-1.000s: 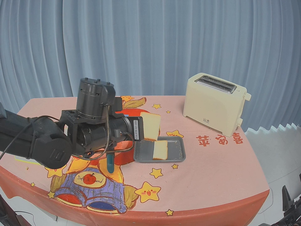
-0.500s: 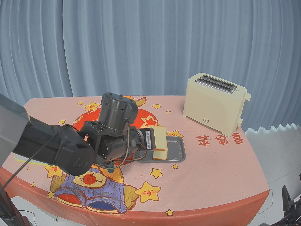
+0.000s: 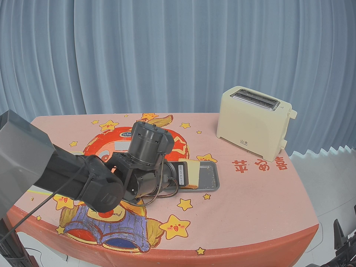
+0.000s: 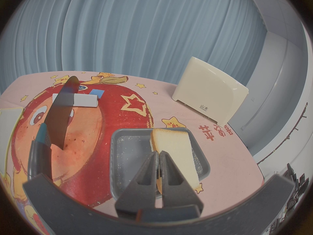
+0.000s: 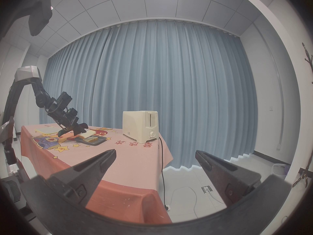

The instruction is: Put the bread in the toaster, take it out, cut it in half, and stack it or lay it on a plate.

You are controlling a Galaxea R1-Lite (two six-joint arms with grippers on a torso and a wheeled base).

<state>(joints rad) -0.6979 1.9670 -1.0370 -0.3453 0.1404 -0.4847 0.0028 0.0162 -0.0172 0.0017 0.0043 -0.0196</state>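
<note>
While the left gripper (image 4: pixel 158 163) pinches a bread half (image 4: pixel 174 146), its fingers are drawn narrow on the slice's edge. The bread lies low and nearly flat in the grey tray (image 4: pixel 125 147). A strip of crust shows just under it, but I cannot tell whether that is a second piece.

The tray sits near the middle of the pink cloth (image 3: pixel 259 204). At about 2 o'clock from the tray, well apart, the toaster (image 3: pixel 254 121) stands upright with both slots bare.

At roughly 9 o'clock from the tray, a knife (image 4: pixel 60 115) lies on the apple print, its teal handle toward the left wrist. A white strip (image 4: pixel 83 100) rests by the blade's far end, at about 10 o'clock from the tray.

The right gripper (image 5: pixel 155 152) hangs off the table, past its 3 o'clock edge. Its fingers are spread wide and hold nothing.
</note>
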